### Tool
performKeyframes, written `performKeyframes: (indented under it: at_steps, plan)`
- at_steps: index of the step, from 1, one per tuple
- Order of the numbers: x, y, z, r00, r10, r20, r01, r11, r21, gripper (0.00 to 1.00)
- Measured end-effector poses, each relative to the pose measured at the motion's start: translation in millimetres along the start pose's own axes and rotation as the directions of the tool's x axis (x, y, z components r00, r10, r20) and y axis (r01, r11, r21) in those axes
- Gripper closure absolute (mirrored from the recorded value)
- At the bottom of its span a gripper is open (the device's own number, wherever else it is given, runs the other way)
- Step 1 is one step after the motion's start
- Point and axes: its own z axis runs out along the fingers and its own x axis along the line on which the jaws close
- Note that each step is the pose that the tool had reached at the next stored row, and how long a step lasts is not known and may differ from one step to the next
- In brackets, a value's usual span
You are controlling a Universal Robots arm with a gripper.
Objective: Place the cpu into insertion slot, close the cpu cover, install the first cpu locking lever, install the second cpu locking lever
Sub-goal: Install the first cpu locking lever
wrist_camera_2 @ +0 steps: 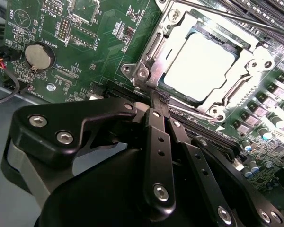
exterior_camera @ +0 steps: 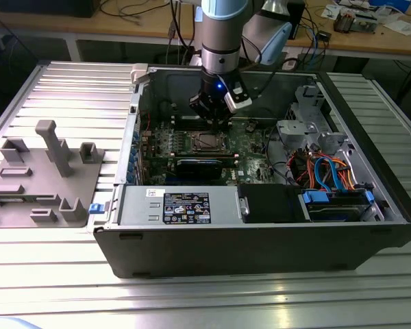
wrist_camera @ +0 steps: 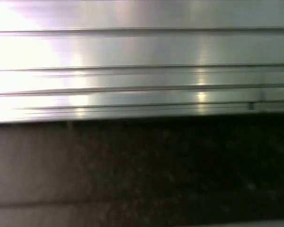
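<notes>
In the second wrist view the cpu (wrist_camera_2: 203, 66) lies flat in the insertion slot (wrist_camera_2: 217, 111), its silver top bright with glare. The cpu cover (wrist_camera_2: 250, 64) is down around it, framing the chip. A thin lever rod (wrist_camera_2: 227, 16) runs along one side of the socket. My gripper (wrist_camera_2: 156, 97) is shut, its black fingertips (wrist_camera_2: 155, 118) together at the socket's corner, by a small metal hook (wrist_camera_2: 144, 75). From the exterior view the gripper (exterior_camera: 216, 122) hangs inside the open computer case, just above the socket (exterior_camera: 207, 142) on the green board (exterior_camera: 250, 147).
The case walls (exterior_camera: 260, 240) ring the board. A labelled power supply (exterior_camera: 185, 205) lies at the front and a drive cage with orange and blue cables (exterior_camera: 329, 175) at the exterior view's right. A long black card (exterior_camera: 205, 164) lies beside the socket. A grey fixture plate (exterior_camera: 44, 175) stands outside.
</notes>
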Motion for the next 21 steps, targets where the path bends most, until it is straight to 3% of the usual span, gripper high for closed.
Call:
performKeyframes:
  at_steps: [21]
  plan:
    - [-0.5,0.1,-1.7,1.0000,0.000,0.0002,0.000,1.0000,-0.0003,0.89]
